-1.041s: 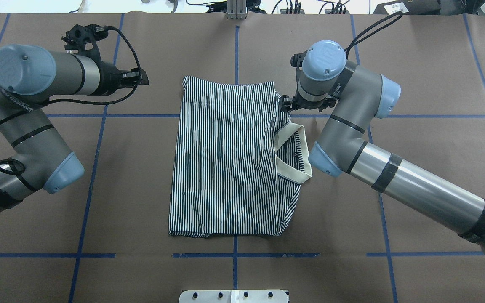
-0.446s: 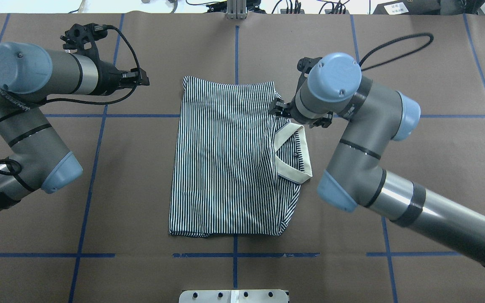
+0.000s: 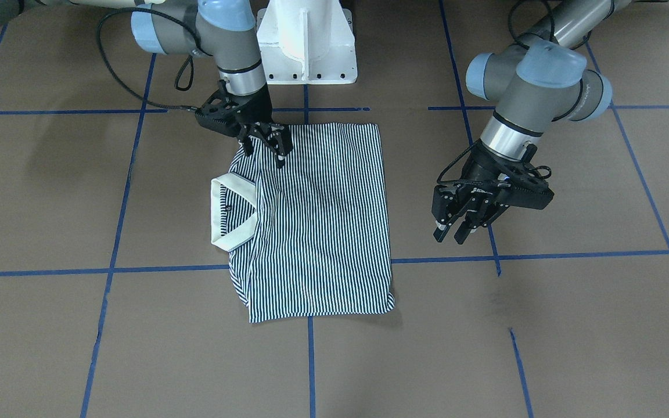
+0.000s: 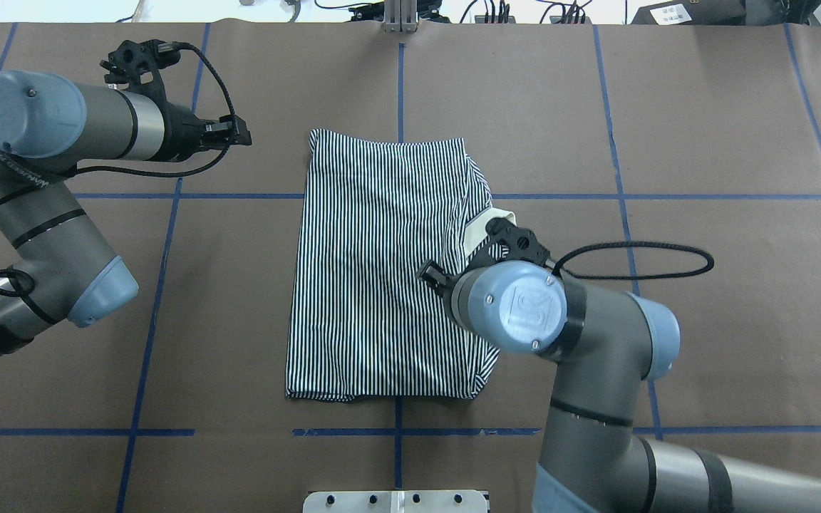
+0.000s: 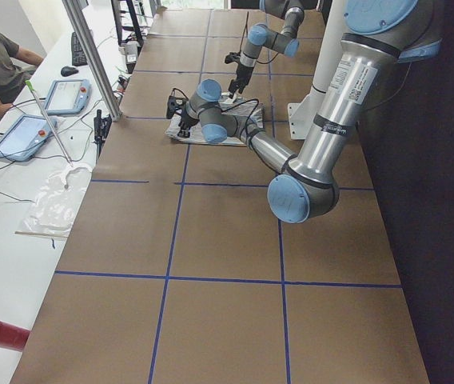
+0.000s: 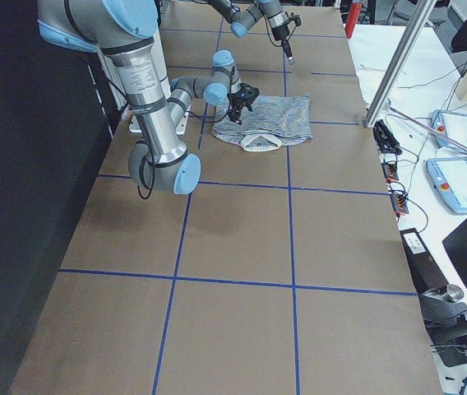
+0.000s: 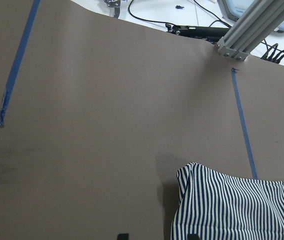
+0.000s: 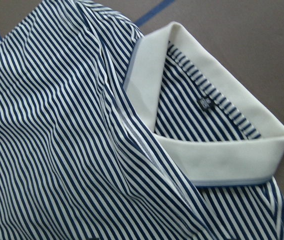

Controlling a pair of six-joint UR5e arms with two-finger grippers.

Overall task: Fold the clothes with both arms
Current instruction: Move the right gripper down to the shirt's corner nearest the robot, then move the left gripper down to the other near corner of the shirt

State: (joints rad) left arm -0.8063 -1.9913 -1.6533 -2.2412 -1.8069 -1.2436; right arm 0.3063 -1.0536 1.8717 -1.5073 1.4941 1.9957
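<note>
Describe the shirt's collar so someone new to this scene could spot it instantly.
On the brown paper-covered table with blue tape lines, find the folded navy-and-white striped polo shirt at its centre. The cream fabric collar juts from the shirt's edge on the robot's right. It is the only plain, unstriped band there, edged with thin blue trim.

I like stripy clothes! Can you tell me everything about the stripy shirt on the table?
The shirt is a polo with thin navy-and-white stripes, soft-looking cloth and a cream collar. It lies folded into a flat rectangle on the brown table, with the collar poking out toward the robot's right. The right gripper hangs open over the middle of its collar side; I cannot tell whether it touches.
</note>
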